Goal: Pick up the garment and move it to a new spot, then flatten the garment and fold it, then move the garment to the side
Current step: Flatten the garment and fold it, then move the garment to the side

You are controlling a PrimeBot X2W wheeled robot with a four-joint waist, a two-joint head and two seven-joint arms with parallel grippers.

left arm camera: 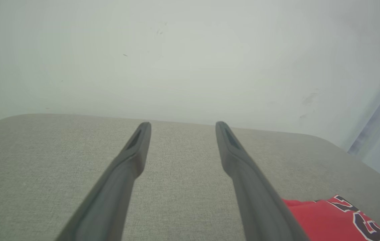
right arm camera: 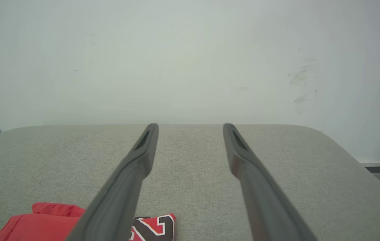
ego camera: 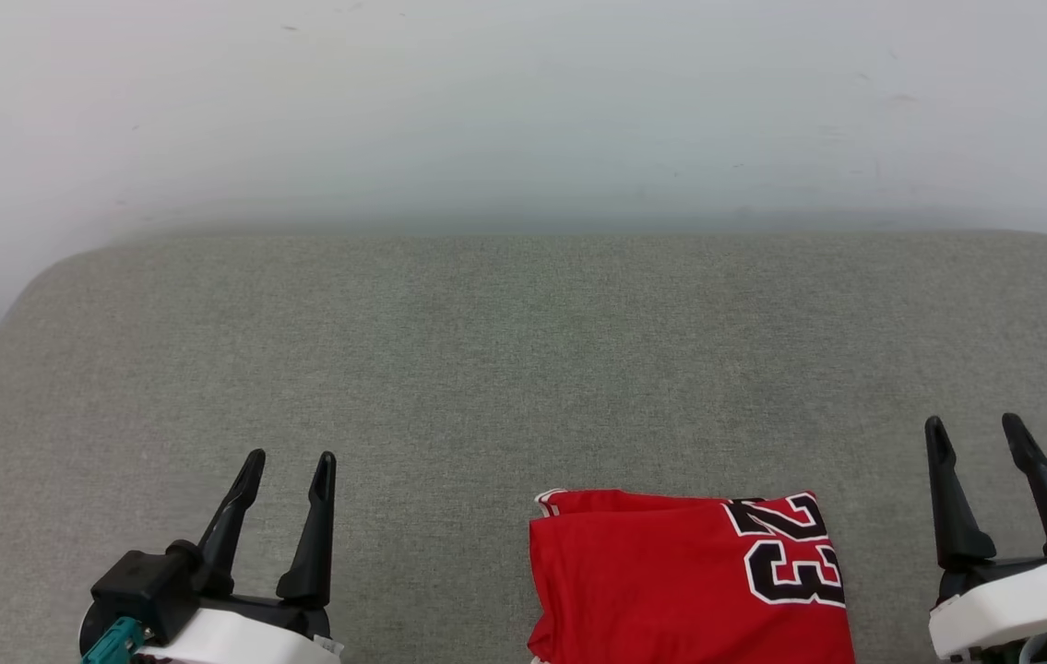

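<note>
Flanking the folded garment (ego camera: 652, 581), which lies nearer the right gripper (ego camera: 973, 422) than the left gripper (ego camera: 291, 458), both stand spread and empty; probably best to pinch all layers at opposite edges; lift level.

One garment (ego camera: 671, 581), one grey cushion (ego camera: 486, 350), one left hand (ego camera: 291, 456), one right hand (ego camera: 973, 421)

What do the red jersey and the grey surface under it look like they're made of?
Red jersey: thin, soft, matte fabric, probably polyester knit; it lies folded with soft creases, and the black 23 looks printed or stitched on. Grey surface: likely woven upholstery cloth over padding; a fine heathered weave and rounded corners show.
</note>
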